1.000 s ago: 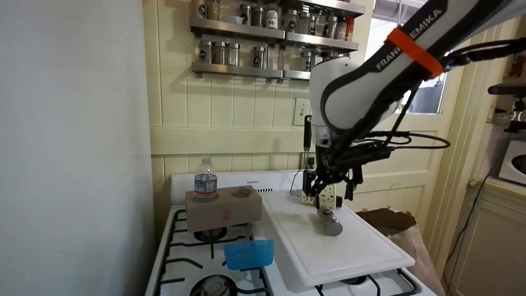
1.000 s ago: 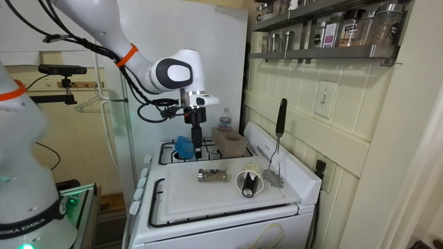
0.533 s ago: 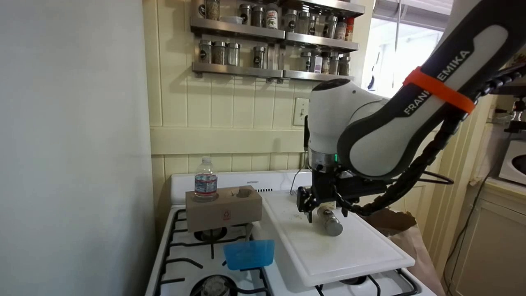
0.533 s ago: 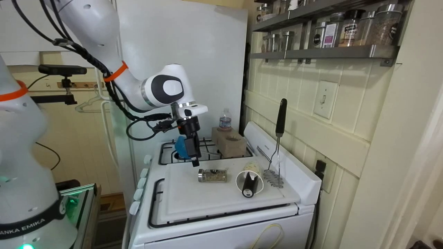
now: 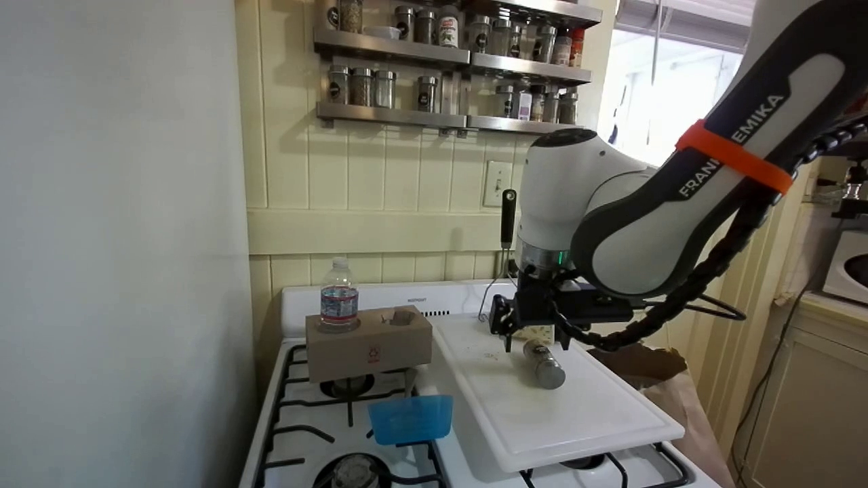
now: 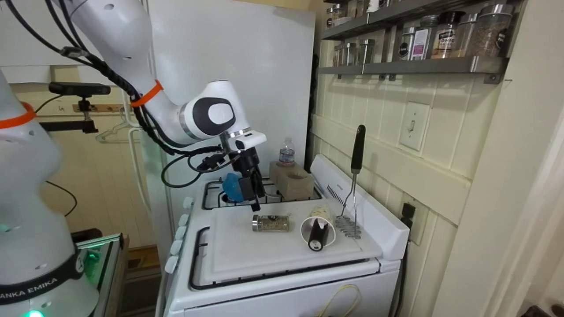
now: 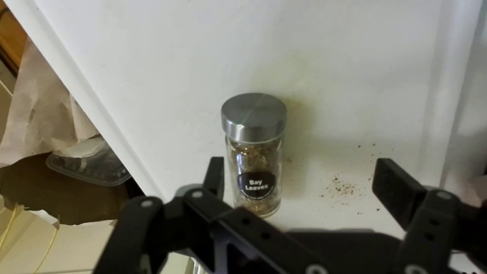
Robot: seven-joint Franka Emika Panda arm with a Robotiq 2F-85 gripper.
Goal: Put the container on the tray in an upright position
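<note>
One container (image 7: 255,156) is seen lying on its side on the tray (image 5: 597,407). Above it the hand (image 7: 300,171) is spread, nothing gripped, with one finger (image 7: 215,175) placed closer. It should be centred, lowered, closed across the container's middle, then rotated until the lid (image 7: 253,114) is pointed up before release.

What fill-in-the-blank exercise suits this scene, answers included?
The spice jar on the white tray has a label reading "Bay ____".
It lies on its ____ instead of standing upright.
The end effector has its jaws ____, not shut.
The brown box supports a clear plastic ____.

Missing words: Leaves; side; open; bottle
</note>
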